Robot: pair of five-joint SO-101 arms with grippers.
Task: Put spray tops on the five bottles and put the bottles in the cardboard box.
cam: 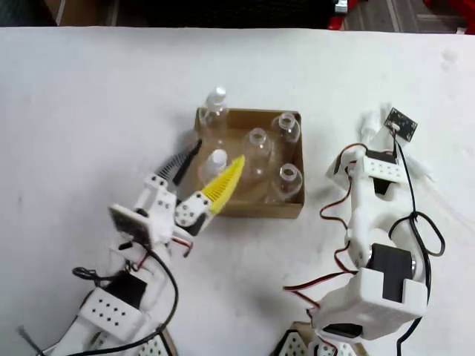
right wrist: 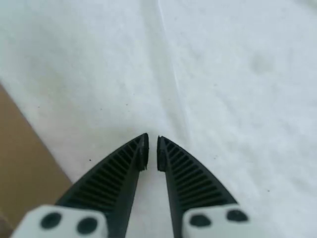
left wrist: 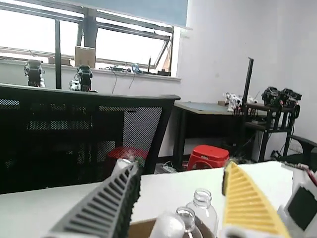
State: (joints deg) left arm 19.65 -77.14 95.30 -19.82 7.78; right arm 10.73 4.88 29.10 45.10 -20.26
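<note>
Left gripper (cam: pixel 220 150) sits over the near-left part of the cardboard box (cam: pixel 252 210). Your pincer is spread wide, grey finger (cam: pixel 182 162) on one side and yellow finger (cam: pixel 223 183) on the other, straddling the capped bottle (cam: pixel 217 159), which stands upright inside the box. No contact shows on either side, so you hold nothing. My read is that the wide spread is there to clear the white spray top. Whether that is for taking hold or letting go, I can't tell.

The corner bottle (cam: pixel 215 99), also spray-topped, is at the box's far-left corner. Whether it is inside the wall or just outside, I can't tell.

Three open-necked bottles stand upright in the box: middle bottle (cam: pixel 257 139), far-right bottle (cam: pixel 286 124) and near-right bottle (cam: pixel 288 176). Judged from this, two of five are topped and three are not yet.

Right gripper (right wrist: pixel 150 148) points down at the bare table (right wrist: pixel 237 74), just beside the box's right wall. Its black tips are drawn almost together, with a thin slit between them and nothing in it. It is likely parked clear of your left arm's work.

Writing: the bottles are clear plastic with no labels and the box is plain brown. Nothing is readable.
</note>
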